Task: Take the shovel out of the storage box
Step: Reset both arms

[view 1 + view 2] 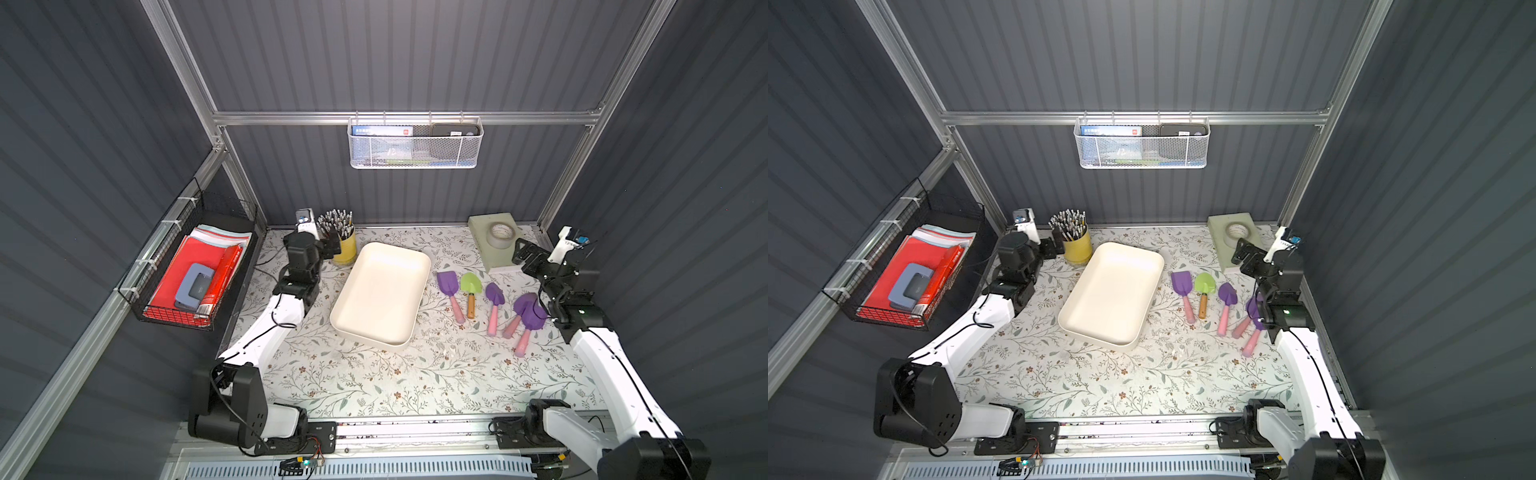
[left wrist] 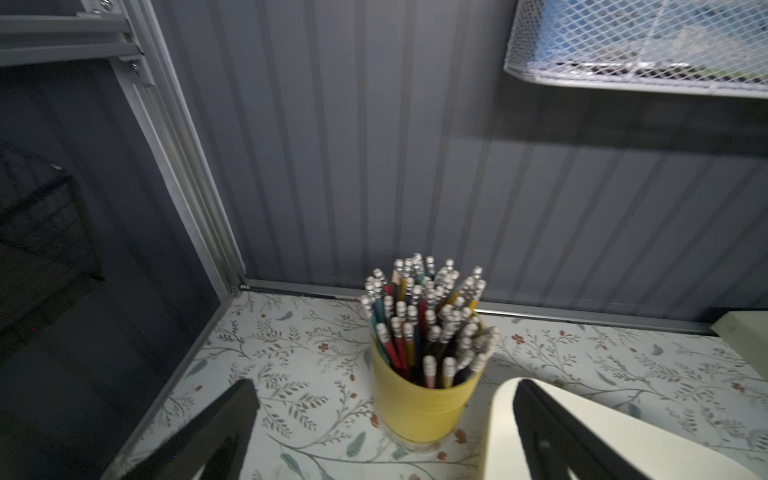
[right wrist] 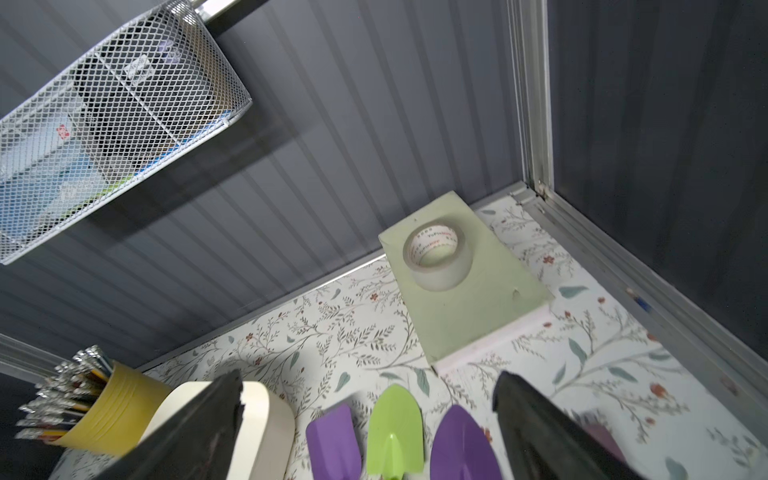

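Cream-white shallow plastic storage box [image 1: 380, 291] stands empty. Five plastic toy shovels [image 1: 494, 296], four purple and one green, lie beside it on the floral worktop [image 1: 374, 382]. Left hand [image 2: 382, 386] and right hand [image 3: 370, 378] hang spread, holding nothing. Removal appears complete; no further grasp seems needed.

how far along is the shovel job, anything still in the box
Done: the storage box is empty, and the green shovel and four purple shovels lie on the table beside it. In hand: nothing; the left gripper and right gripper are open and empty. Left: nothing visible to take out.
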